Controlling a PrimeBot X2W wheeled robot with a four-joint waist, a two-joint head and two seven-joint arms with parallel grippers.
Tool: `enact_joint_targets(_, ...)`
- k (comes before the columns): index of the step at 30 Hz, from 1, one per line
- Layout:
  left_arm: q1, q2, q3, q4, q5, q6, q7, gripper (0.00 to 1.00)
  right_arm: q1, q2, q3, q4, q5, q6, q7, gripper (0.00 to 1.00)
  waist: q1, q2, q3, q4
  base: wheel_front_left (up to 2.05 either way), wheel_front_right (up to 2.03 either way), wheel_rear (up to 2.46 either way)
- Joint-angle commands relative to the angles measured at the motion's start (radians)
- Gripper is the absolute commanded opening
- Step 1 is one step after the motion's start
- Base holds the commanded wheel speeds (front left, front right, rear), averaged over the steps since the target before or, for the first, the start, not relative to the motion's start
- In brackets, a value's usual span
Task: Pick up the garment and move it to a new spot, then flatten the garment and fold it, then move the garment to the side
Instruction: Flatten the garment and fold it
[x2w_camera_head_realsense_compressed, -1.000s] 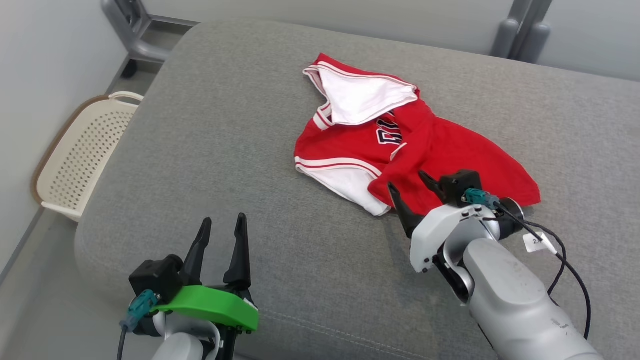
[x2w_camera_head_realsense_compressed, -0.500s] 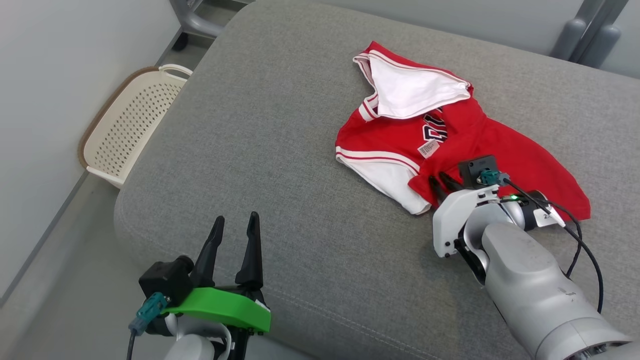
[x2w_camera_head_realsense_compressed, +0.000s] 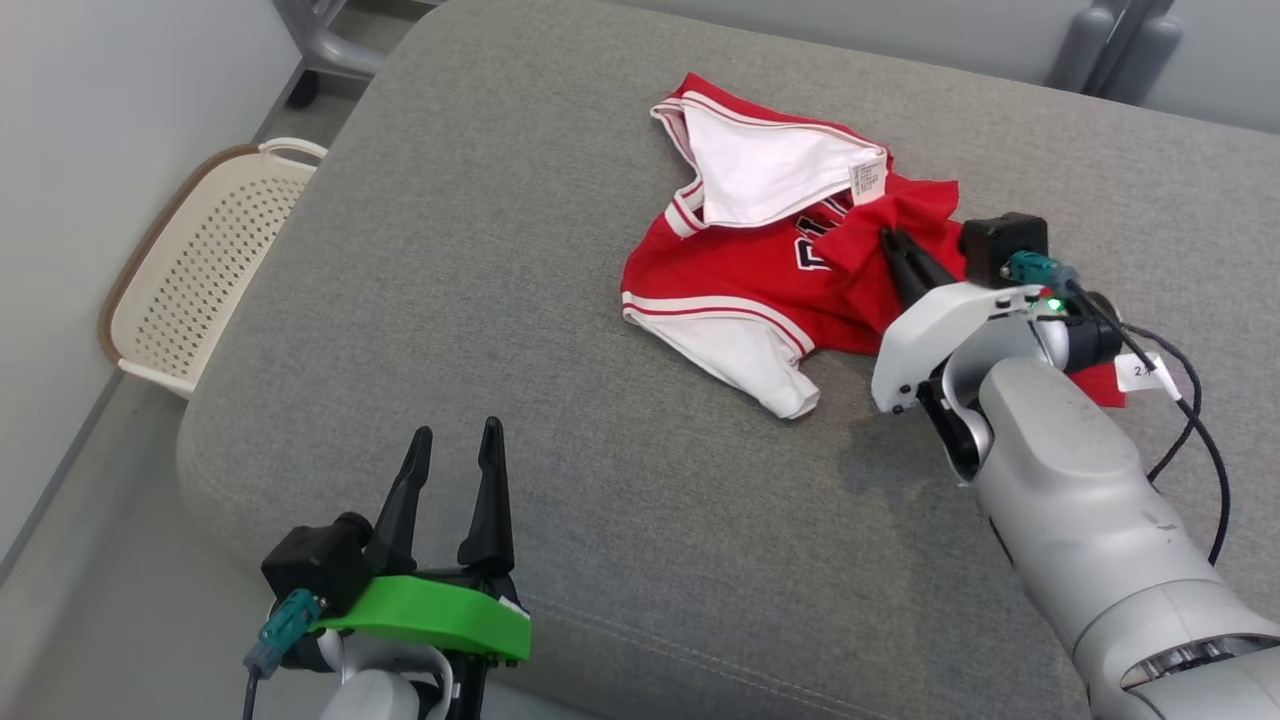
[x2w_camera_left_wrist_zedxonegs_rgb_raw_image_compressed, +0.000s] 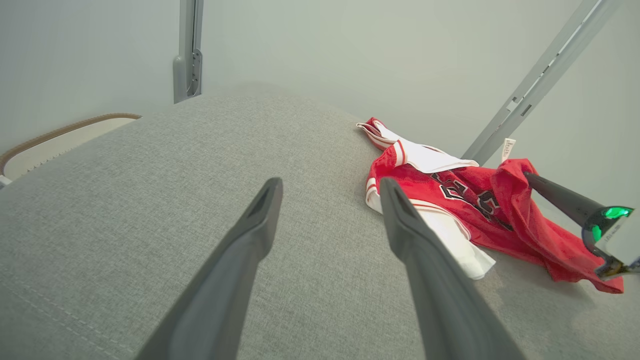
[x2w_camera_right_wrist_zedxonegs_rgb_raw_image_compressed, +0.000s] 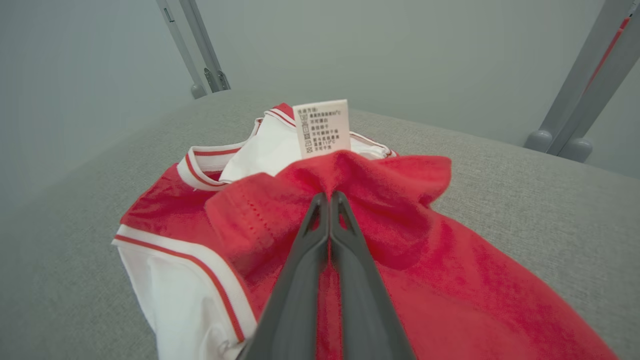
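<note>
- As I look down from the head camera, the red and white garment (x2w_camera_head_realsense_compressed: 740, 290) lies crumpled on the far right part of a wide grey cushion (x2w_camera_head_realsense_compressed: 480, 300), with a white-lined flap turned open at its far end
- A cream basket (x2w_camera_head_realsense_compressed: 190, 290) with a perforated wall sits on the floor off the cushion's left edge, well apart from the garment
- Grey metal legs (x2w_camera_head_realsense_compressed: 1110, 40) rise behind the cushion's far edge
- My right forearm (x2w_camera_head_realsense_compressed: 1060, 480) and its black cable (x2w_camera_head_realsense_compressed: 1185, 400) cover the near right part of the garment in the head view, so I cannot see how that hem lies
- A white care label (x2w_camera_right_wrist_zedxonegs_rgb_raw_image_compressed: 321, 127) stands upright just beyond the right fingertips, attached to the bunched red cloth
- The right gripper (x2w_camera_right_wrist_zedxonegs_rgb_raw_image_compressed: 328, 196) has its two dark fingers pressed together, pinching a fold of the garment's red cloth near the middle; the cloth humps up around the tips
- From the left wrist camera that pinched fold (x2w_camera_left_wrist_zedxonegs_rgb_raw_image_compressed: 510, 172) rises above the rest of the garment, while the white sleeve and the red hem rest on the cushion
- The left gripper (x2w_camera_head_realsense_compressed: 456, 430) is spread wide and grips nothing; it sits at the cushion's near left edge, well apart from the garment, fingers pointing toward the far edge
- In the left wrist view the grey cushion shows between those two fingers, and the garment lies off to their right
</note>
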Motion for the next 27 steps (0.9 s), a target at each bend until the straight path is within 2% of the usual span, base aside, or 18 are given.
enact_joint_targets(1, 0.016, -0.002, 0.008, -0.005, 0.01, -0.003, -0.003, 1.0, -0.018, -0.024, -0.021, -0.021, -0.015, -0.001, -0.006, 0.0, 0.0, 0.0, -0.003, -0.045, 0.0, 0.0, 0.0)
enact_joint_targets(6, 0.009, -0.007, 0.008, -0.008, 0.02, -0.01, -0.003, 1.0, -0.036, -0.085, -0.081, -0.045, -0.041, -0.001, -0.006, 0.0, 0.0, 0.0, 0.01, -0.07, 0.0, 0.0, 0.0)
enact_joint_targets(9, -0.007, -0.01, 0.005, -0.012, 0.027, -0.015, -0.003, 1.0, -0.065, -0.16, -0.121, -0.029, -0.074, -0.001, -0.005, 0.0, 0.0, 0.0, 0.033, -0.072, 0.0, 0.0, 0.0)
enact_joint_targets(14, -0.029, -0.012, -0.002, -0.012, 0.037, -0.027, -0.003, 1.0, -0.143, -0.27, -0.162, 0.02, -0.127, -0.001, 0.037, 0.0, 0.0, 0.0, 0.092, -0.056, 0.0, 0.0, 0.0)
enact_joint_targets(22, -0.07, -0.015, -0.019, -0.024, 0.047, -0.04, -0.003, 1.0, -0.314, -0.392, -0.243, 0.062, -0.231, -0.001, 0.058, 0.0, 0.0, 0.0, 0.205, -0.025, 0.0, 0.0, 0.0)
enact_joint_targets(24, -0.079, -0.017, -0.023, -0.024, 0.05, -0.044, -0.003, 1.0, -0.337, -0.407, -0.277, 0.073, -0.267, -0.001, 0.064, 0.78, 0.0, 0.0, 0.22, -0.02, 0.0, 0.0, 0.0)
enact_joint_targets(25, -0.081, -0.018, -0.025, -0.024, 0.051, -0.045, -0.003, 1.0, -0.347, -0.417, -0.285, 0.073, -0.299, -0.001, 0.068, 1.0, 0.0, 0.0, 0.226, -0.018, 0.0, 0.0, 0.0)
enact_joint_targets(27, -0.085, -0.018, -0.029, -0.024, 0.052, -0.045, -0.003, 1.0, -0.367, -0.428, -0.293, 0.066, -0.356, -0.001, 0.065, 1.0, 0.0, 0.0, 0.235, -0.017, 0.0, 0.0, 0.0)
